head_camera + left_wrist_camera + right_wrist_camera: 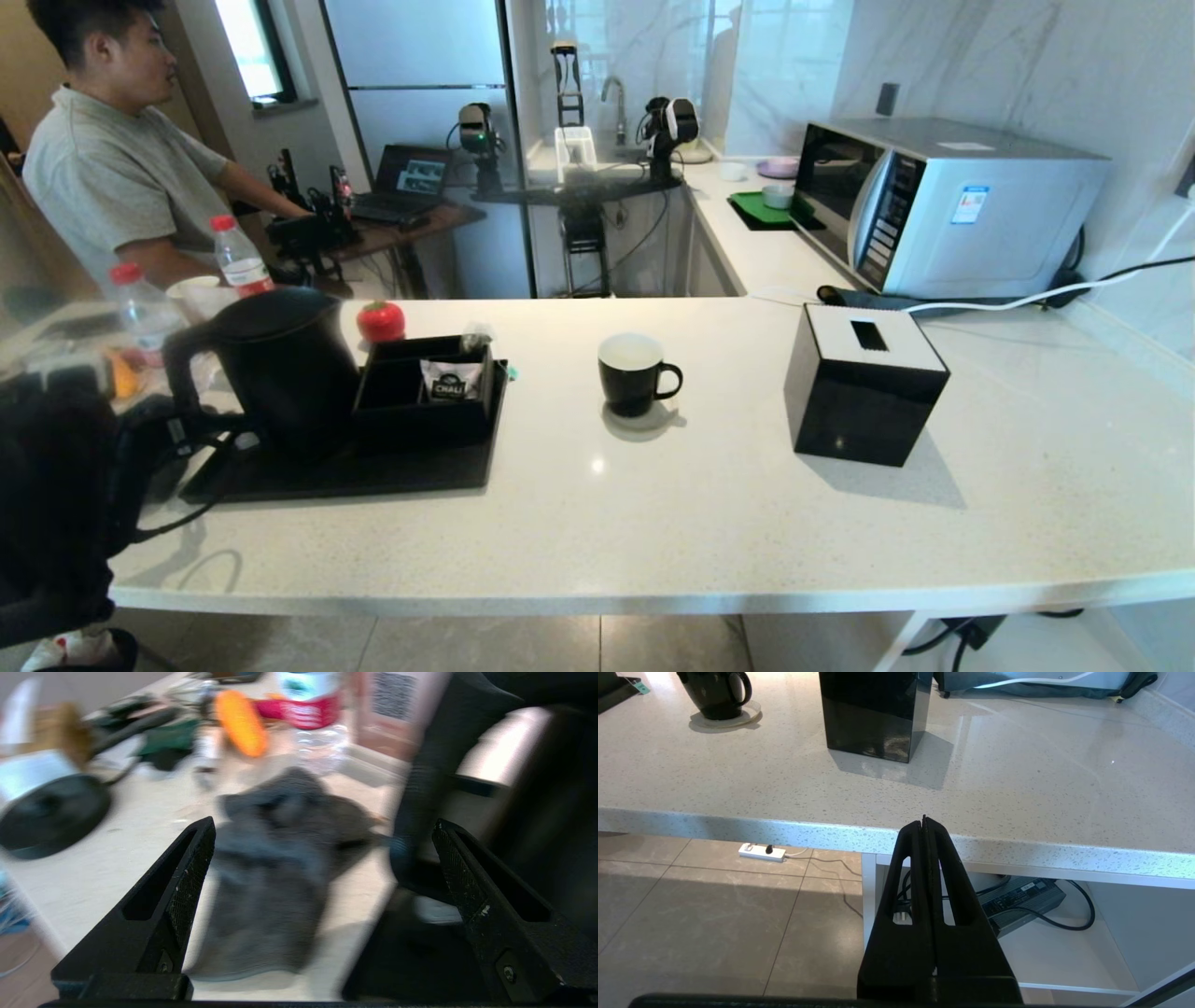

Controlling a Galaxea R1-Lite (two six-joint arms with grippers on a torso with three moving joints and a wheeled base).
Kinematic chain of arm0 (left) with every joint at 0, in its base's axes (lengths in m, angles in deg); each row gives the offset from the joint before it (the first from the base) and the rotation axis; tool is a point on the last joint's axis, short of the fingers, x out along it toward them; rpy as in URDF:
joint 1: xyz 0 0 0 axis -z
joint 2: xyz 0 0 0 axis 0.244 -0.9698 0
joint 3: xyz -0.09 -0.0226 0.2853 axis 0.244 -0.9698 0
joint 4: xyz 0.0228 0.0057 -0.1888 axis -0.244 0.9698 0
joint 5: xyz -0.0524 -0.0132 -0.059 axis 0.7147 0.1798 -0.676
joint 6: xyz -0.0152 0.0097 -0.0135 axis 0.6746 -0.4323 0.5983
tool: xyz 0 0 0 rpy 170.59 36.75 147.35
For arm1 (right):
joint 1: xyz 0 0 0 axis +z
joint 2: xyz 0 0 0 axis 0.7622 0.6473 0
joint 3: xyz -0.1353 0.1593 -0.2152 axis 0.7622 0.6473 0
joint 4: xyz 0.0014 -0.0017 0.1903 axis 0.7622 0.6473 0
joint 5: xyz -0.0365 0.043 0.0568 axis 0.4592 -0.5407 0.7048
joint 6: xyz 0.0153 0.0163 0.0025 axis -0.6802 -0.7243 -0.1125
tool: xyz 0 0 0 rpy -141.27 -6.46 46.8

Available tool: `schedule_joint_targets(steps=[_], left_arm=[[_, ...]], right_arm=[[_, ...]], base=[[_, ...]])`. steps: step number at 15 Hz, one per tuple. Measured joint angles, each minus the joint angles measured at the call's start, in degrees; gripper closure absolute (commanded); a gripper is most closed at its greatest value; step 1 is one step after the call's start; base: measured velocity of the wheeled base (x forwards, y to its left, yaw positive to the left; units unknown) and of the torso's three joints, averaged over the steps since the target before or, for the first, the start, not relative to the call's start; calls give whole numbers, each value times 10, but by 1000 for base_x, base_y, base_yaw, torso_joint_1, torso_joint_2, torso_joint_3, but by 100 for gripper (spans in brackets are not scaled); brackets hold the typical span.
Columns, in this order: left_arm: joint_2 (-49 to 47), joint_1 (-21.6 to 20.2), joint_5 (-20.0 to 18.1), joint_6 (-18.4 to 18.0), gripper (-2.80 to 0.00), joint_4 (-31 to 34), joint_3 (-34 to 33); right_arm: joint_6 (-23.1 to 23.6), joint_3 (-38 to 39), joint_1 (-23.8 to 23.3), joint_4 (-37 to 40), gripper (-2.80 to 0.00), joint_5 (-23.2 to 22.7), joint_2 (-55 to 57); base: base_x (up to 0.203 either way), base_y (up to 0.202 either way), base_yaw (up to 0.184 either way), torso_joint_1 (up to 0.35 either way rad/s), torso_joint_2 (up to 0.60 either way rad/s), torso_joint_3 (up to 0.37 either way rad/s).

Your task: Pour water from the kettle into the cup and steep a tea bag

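Observation:
The matte-black kettle (280, 364) stands on a black tray (373, 476) at the counter's left. My left gripper (323, 822) is open just to its left. The kettle's loop handle (420, 784) lies near one finger, not gripped. The left arm (56, 504) fills the lower left corner. The black cup (630, 373), white inside, sits mid-counter with its handle to the right, and also shows as the cup (717, 693). A greyish tea bag (476, 338) rests on the organizer box, its teal tag (512, 373) beside it. My right gripper (924, 819) is shut, empty, above the counter's front edge.
A black tissue box (864, 383) stands right of the cup, with a microwave (943, 201) behind it. The organizer (425, 392) holds a CHALI sachet (451, 381). Bottles (238, 257), a grey cloth (275, 868) and a person (103, 159) are at the far left.

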Motion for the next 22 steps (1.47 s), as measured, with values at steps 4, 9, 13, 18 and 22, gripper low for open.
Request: schedule_joint_targets(steps=[4,9,13,18,22], left_arm=[[-17,13,0,0,-280,0,20],[-28,17,-1,1,-280,0,44],[-47,16,-8,7,-280,0,89],[-66,11,-45,13,-280,0,118],[-73,9,-53,19,-280,0,143]], right_arm=[[0,0,0,0,0,0,0],[0,0,0,0,0,0,0],[0,0,0,0,0,0,0],[0,0,0,0,0,0,0],[0,0,0,0,0,0,0]], base=[[0,0,0,0,0,0],[0,0,0,0,0,0],[0,0,0,0,0,0],[0,0,0,0,0,0],[0,0,0,0,0,0]])
